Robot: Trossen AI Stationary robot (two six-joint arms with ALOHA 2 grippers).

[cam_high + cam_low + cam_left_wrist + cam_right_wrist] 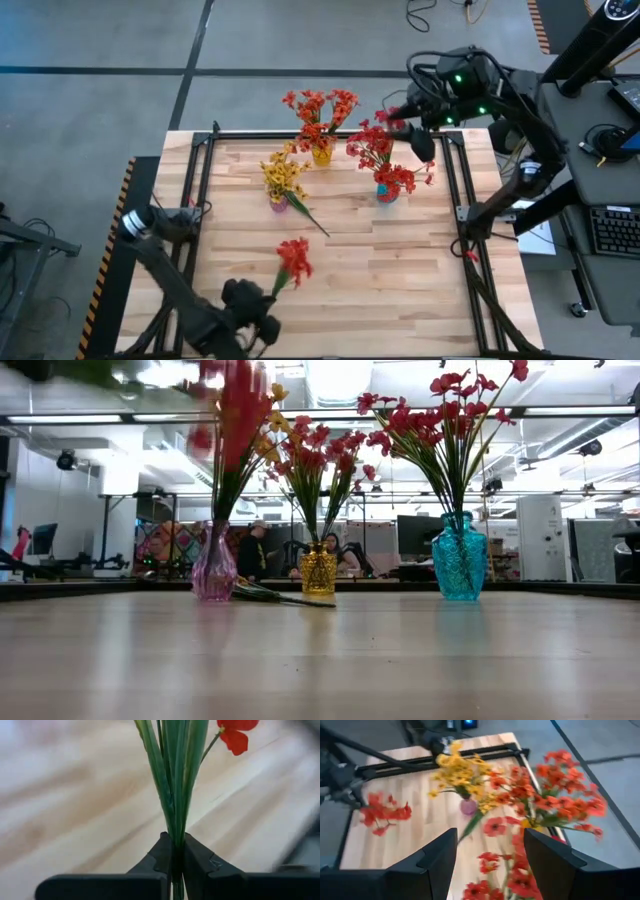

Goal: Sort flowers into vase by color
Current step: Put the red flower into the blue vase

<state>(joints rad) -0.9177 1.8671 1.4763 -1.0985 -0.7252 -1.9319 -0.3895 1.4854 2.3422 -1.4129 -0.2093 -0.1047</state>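
My left gripper [268, 302] is over the table's near left part, shut on a red flower spray [294, 258]. That spray's blossoms show blurred high in the low view [232, 405]. Three vases stand toward the far edge. A pink vase [279, 204] holds yellow flowers [283, 173]. A yellow vase [321, 154] holds orange-red flowers [320, 105]. A teal vase [386, 193] holds red flowers [380, 150]. My right gripper [420, 140] hovers open above the teal vase's blossoms [506, 870] and touches nothing. My left gripper pinches the red spray's bundled green stems [176, 840] between its two fingers [157, 857]. The fingers lie across the stems. The spray is lifted clear of the table, and its blossoms [294, 258] reach from the gripper toward the far edge.
A loose green leaf or stem [310, 217] lies on the table beside the pink vase, also visible low down [275, 596]. A black frame [200, 180] borders the table. Bare wood [400, 270] spreads across the near right part.
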